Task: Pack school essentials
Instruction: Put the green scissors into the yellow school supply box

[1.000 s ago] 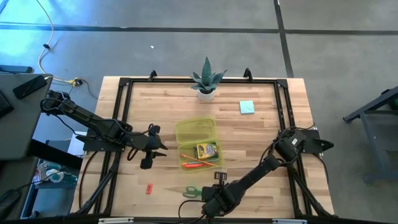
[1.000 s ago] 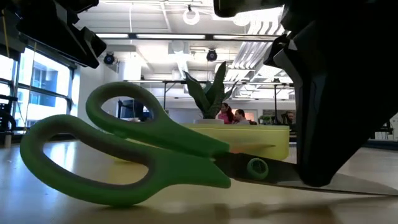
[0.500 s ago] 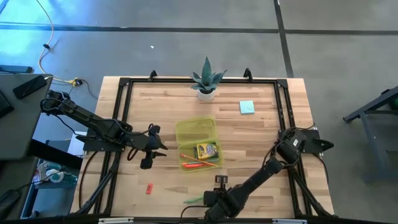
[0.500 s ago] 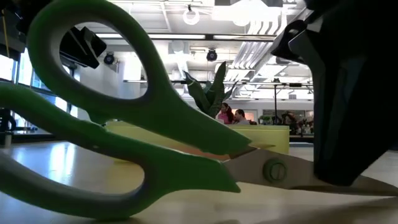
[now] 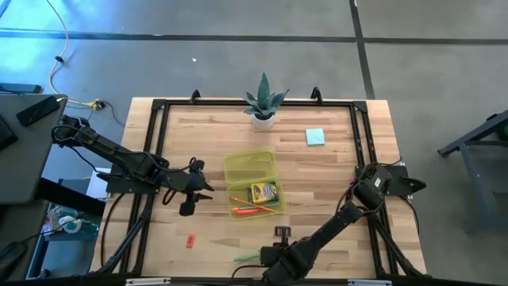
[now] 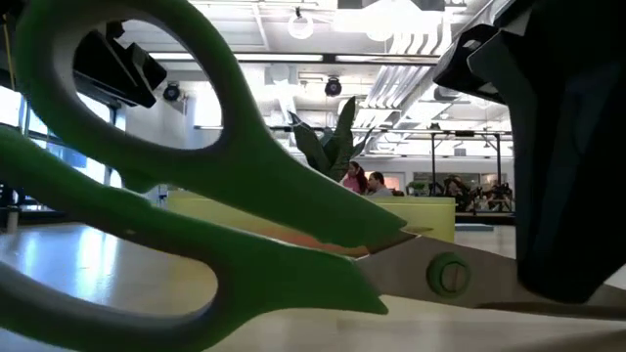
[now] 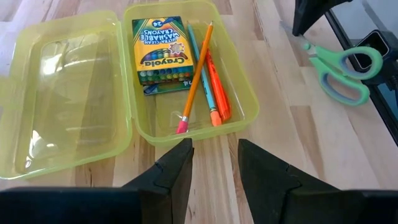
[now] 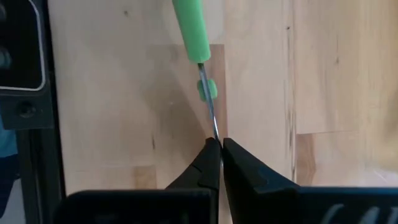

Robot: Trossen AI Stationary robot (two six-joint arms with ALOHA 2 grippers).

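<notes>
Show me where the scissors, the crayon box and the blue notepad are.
scissors [image 7: 341, 70]: left wrist view, on the green handle.
crayon box [image 7: 160, 55]: left wrist view, on its yellow front.
blue notepad [image 5: 315, 137]: high view, on its middle.

Green-handled scissors [image 6: 245, 235], blades shut, standing on edge near the table's front edge, blades pinched partway along, handles raised and tilted. Seen edge-on in the right wrist view: thin steel blade, green pivot, one green handle beyond. Light-blue square notepad [image 5: 315, 137] flat at the far right of the table, well apart. Tiny red eraser [image 5: 190, 240] flat near the front left. Inside the case's tray: yellow crayon box [image 7: 160, 55] flat along one side; beside it an orange pencil [image 7: 198, 78] with pink eraser end, lying diagonally over a teal pencil [image 7: 198, 62] and an orange pen [image 7: 217, 87].
</notes>
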